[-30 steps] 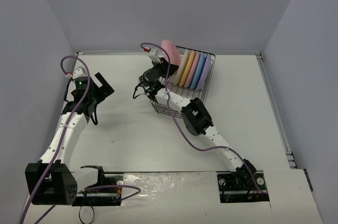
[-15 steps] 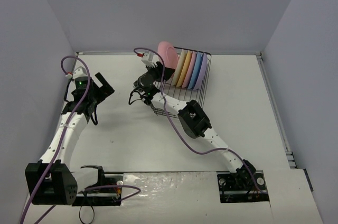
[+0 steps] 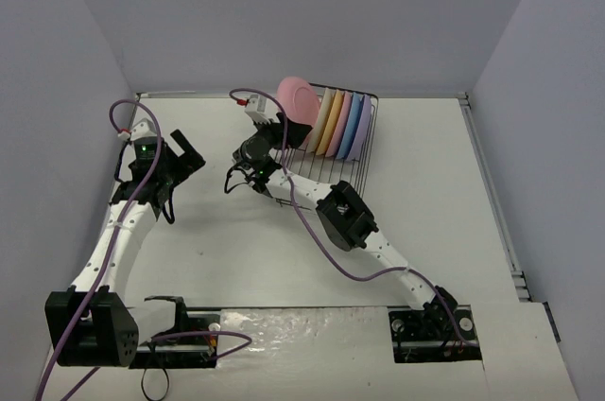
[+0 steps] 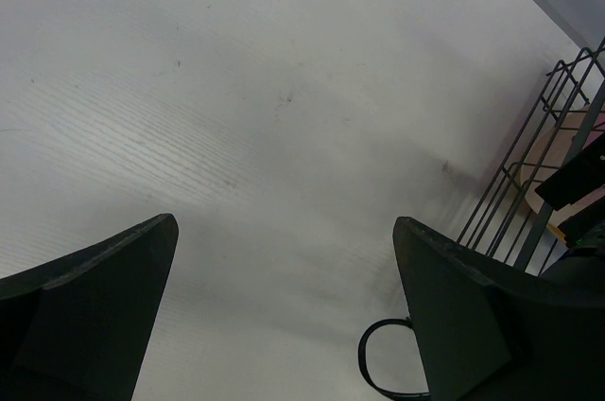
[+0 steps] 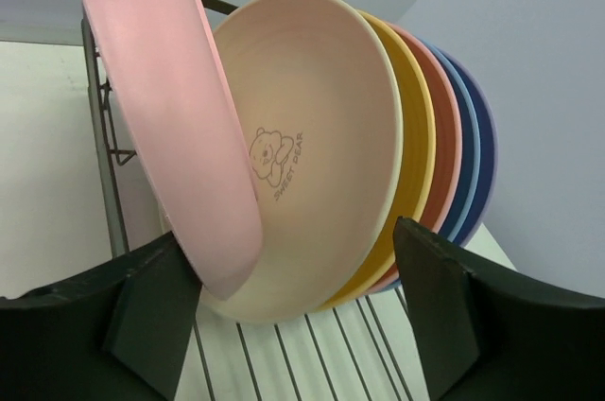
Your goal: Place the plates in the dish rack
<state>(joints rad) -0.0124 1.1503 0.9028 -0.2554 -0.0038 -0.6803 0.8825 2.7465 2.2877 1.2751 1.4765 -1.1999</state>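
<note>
The black wire dish rack [image 3: 352,157] stands at the back middle of the table. Five plates stand on edge in it: cream [image 5: 321,136], yellow-orange [image 5: 418,127], pink [image 5: 452,141], blue [image 5: 471,165] and lavender [image 5: 488,136]. A second pink plate [image 5: 161,108] leans tilted at the rack's left end [image 3: 298,98], its lower rim beside my right gripper's left finger [image 5: 142,311]. My right gripper [image 5: 293,297] is open, with its jaws wide apart around the plates' lower rims [image 3: 274,136]. My left gripper [image 3: 184,157] is open and empty over bare table [image 4: 284,306].
The rack's left side wires [image 4: 529,165] show at the right of the left wrist view, next to a black cable loop [image 4: 378,363]. Purple cables run along both arms. Grey walls enclose the table on three sides.
</note>
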